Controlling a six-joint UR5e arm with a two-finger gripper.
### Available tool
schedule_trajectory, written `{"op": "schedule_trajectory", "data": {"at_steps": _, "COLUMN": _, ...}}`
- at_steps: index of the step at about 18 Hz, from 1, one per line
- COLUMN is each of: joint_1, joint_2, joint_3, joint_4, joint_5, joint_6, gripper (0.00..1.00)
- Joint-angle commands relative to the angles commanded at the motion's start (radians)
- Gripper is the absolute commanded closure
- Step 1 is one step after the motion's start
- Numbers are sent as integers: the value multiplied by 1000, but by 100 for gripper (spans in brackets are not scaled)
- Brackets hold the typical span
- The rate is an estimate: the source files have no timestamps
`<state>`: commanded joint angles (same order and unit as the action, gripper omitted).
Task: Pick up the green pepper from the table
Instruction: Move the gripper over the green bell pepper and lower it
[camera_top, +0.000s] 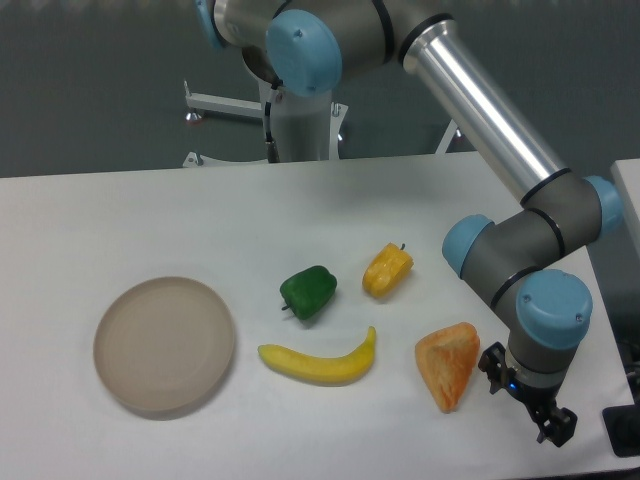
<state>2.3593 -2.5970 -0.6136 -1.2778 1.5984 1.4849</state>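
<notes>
Worktop (120, 210): a broad white surface fills the view, with a dark wall behind it.
Plate (165, 345): a round beige plate sits at the far left, with nothing on it.
Green pepper (308, 291): small, glossy and dark green, it lies on the worktop right of the plate and near the middle of the view. Its short stem points down and to the left. Nothing touches it.
Banana (320, 362): a yellow banana curves just below the green pepper, close to it but apart.
Yellow-orange pepper (387, 270): it lies to the right of the green pepper, with a clear gap between them.
Orange wedge (448, 365): an orange, wedge-shaped piece of food lies further right; I cannot tell what kind.
Hand (548, 420): the black two-finger hand hangs low at the far right, beside the wedge and well apart from the green pepper. From this angle I cannot tell whether its fingers are spread or pressed together.
Handling: the green pepper is probably light and fairly firm, but its shiny, lumpy skin could slip.
Where to grip: likely across the widest part of the body, fingers on opposite flanks, away from the stem and clear of the banana.
</notes>
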Motion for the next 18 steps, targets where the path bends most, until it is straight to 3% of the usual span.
{"op": "schedule_trajectory", "data": {"at_steps": 8, "joint_1": -2, "joint_2": 5, "joint_3": -5, "joint_4": -5, "joint_5": -15, "joint_6": -11, "gripper": 0}}
{"op": "schedule_trajectory", "data": {"at_steps": 10, "joint_1": -3, "joint_2": 27, "joint_3": -31, "joint_4": -14, "joint_5": -50, "joint_6": -11, "gripper": 0}}
{"op": "schedule_trajectory", "data": {"at_steps": 13, "joint_1": -9, "joint_2": 96, "joint_3": -113, "joint_4": -49, "joint_5": -54, "joint_6": -12, "gripper": 0}}
{"op": "schedule_trajectory", "data": {"at_steps": 15, "joint_1": -21, "joint_2": 161, "joint_3": -188, "joint_4": -93, "joint_5": -54, "joint_6": -12, "gripper": 0}}
{"op": "schedule_trajectory", "data": {"at_steps": 18, "joint_1": -57, "joint_2": 265, "joint_3": -319, "joint_4": -104, "joint_5": -45, "joint_6": -14, "gripper": 0}}
